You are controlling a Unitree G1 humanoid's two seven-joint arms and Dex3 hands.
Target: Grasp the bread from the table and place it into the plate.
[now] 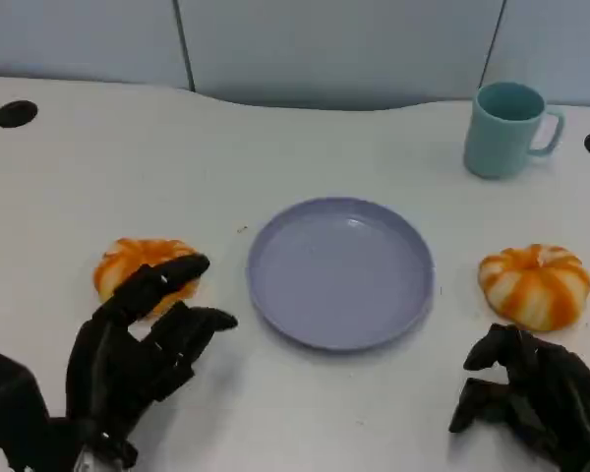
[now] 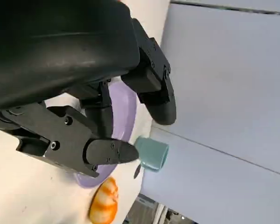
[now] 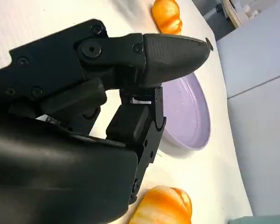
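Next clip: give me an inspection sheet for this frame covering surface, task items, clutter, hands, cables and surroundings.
Surface: white table with dark round holes at the far left and far right edges.
Job's things: lavender plate at centre, nothing in it; left bread and right bread lie on the table either side of the plate, apart from it.
Clutter: teal mug upright, far right, behind the plate.
Hands: left hand open, fingers reaching over the left bread, contact cannot be told; right hand curled, holding nothing, just short of the right bread.
Cables: nothing seen.
Surroundings: pale grey wall panels behind the table.
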